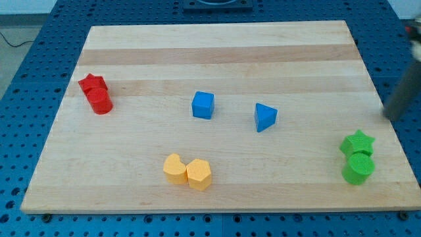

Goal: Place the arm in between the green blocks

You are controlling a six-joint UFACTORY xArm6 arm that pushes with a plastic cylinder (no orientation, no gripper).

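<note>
Noted first: wooden surface (217, 46), pale, resting on a blue perforated base (20, 79). Next in size, the dark rod at the view's right edge, blurred, slanting down to my tip (389, 117), which appears just past the surface's right border; whether over the wood or off it cannot be told. No pincer fitted, so nothing released, clenched or grasped. Task items found low on the view's right: green star (357, 142) with green cylinder (358, 168) directly below it in the view, touching or very nearly so; no clear gap made out. Decisive relation: pair lies toward the view's bottom and slightly left of my tip, with the star the nearer of the two. Pair's axis runs top to bottom of the view, so the seam faces left and right; judged best entered from the right flank, not from above through the star. Risk judged: wedging in will shove one or both greens. Elsewhere, well apart: red star (92, 83) against red cylinder (100, 101), blue cube (203, 105), blue triangular block (265, 117), two yellow blocks (187, 171) touching.
</note>
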